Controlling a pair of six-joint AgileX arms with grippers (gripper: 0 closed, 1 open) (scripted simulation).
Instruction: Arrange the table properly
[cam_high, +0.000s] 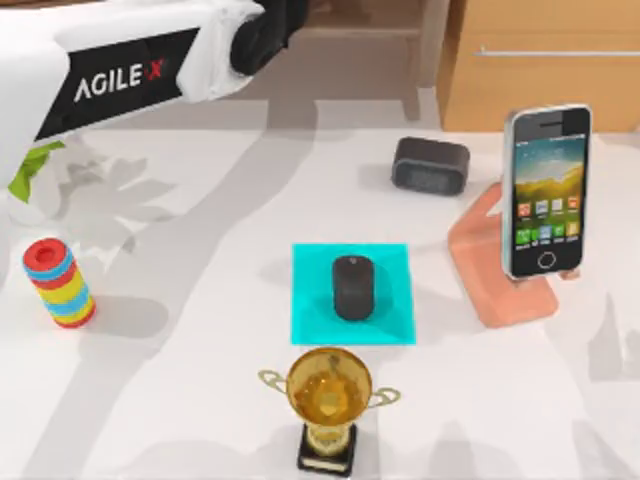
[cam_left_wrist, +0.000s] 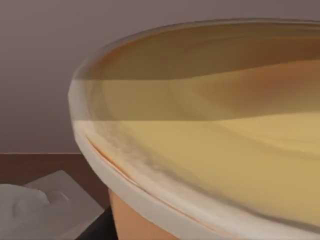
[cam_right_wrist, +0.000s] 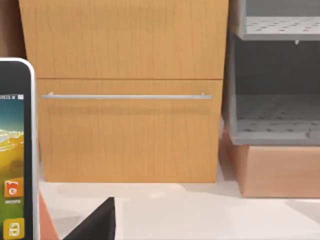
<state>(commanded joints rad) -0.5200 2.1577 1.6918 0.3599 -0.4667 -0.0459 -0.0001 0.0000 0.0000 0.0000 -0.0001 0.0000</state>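
At the near edge of the table (cam_high: 180, 400), which spreads pale and mottled under everything here:

- A gold trophy (cam_high: 327, 400) stands upright on a small black base. It looks top-heavy, so an arm passing low over it would likely tip it.
- Just behind it lies a cyan mat (cam_high: 385, 320) with a dark rounded mouse (cam_high: 353, 287) on its middle.
- Over on the left, well apart, stands a stack of coloured rings (cam_high: 58, 283). I judge that a sideways nudge could scatter it.
- On the right, a phone (cam_high: 545, 190) is propped upright on a salmon stand (cam_high: 495, 275). A bump to either would probably drop the phone flat.
- Farther back sits a dark little clock (cam_high: 430, 165), near the stand but not touching it.
- Beyond the table's far edge is a wooden cabinet (cam_right_wrist: 130, 130) with a metal handle.
- The left gripper (cam_high: 268, 32) is high at the far left, and a tan bowl (cam_left_wrist: 200, 150) looms close in its wrist view. I cannot tell whether it is held; if it is, a loose hold might drop it onto the table.
- The right arm seems parked low on the right, facing the cabinet.
- Whether either gripper is apart or closed, I cannot tell.
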